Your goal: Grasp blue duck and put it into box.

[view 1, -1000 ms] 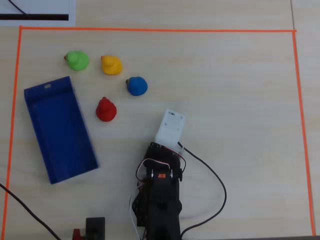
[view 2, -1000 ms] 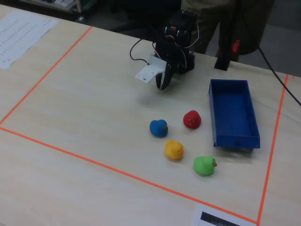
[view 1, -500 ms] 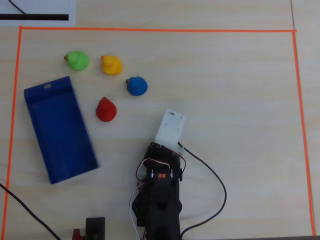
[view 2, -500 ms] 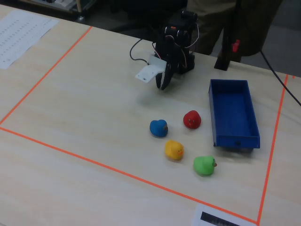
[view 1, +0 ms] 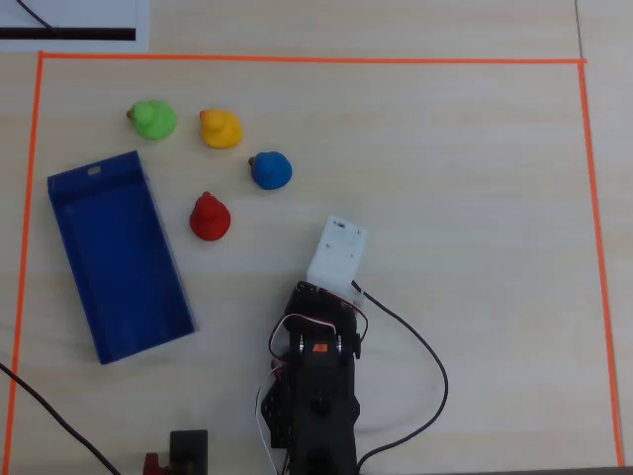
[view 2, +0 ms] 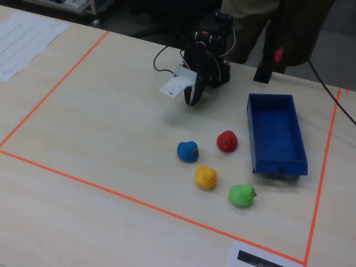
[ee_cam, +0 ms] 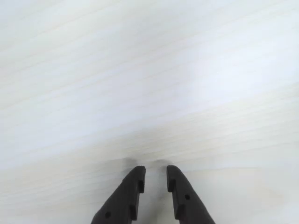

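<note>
The blue duck (view 1: 270, 170) sits on the pale wooden table among other ducks; it also shows in the fixed view (view 2: 188, 151). The box (view 1: 119, 257) is a long dark-blue tray, empty, left of the ducks in the overhead view and right of them in the fixed view (view 2: 276, 130). My gripper (ee_cam: 155, 171) hangs over bare table near the arm's base, well short of the blue duck. Its two dark fingers stand a narrow gap apart with nothing between them. In the overhead view a white wrist mount (view 1: 336, 252) hides the gripper; the fixed view shows the gripper (view 2: 193, 100) pointing down.
A red duck (view 1: 210, 217) lies between the blue duck and the box. A yellow duck (view 1: 220, 129) and a green duck (view 1: 152, 119) sit farther off. Orange tape (view 1: 297, 60) frames the work area. Cables (view 1: 425, 366) loop beside the arm's base.
</note>
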Controlling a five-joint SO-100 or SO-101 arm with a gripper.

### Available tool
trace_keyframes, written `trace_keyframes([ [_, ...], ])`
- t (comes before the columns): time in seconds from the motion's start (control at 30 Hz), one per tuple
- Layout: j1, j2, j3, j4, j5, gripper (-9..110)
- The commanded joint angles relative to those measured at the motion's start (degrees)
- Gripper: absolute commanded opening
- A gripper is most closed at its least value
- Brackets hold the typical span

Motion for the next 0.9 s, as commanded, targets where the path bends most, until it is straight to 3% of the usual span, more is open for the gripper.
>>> trace_keyframes([
  [0.0, 0.4, -0.7, -0.3, 1.1, 0.3, 3],
  [0.87, -0.2, -0.7, -0.2, 0.5, 0.2, 2],
])
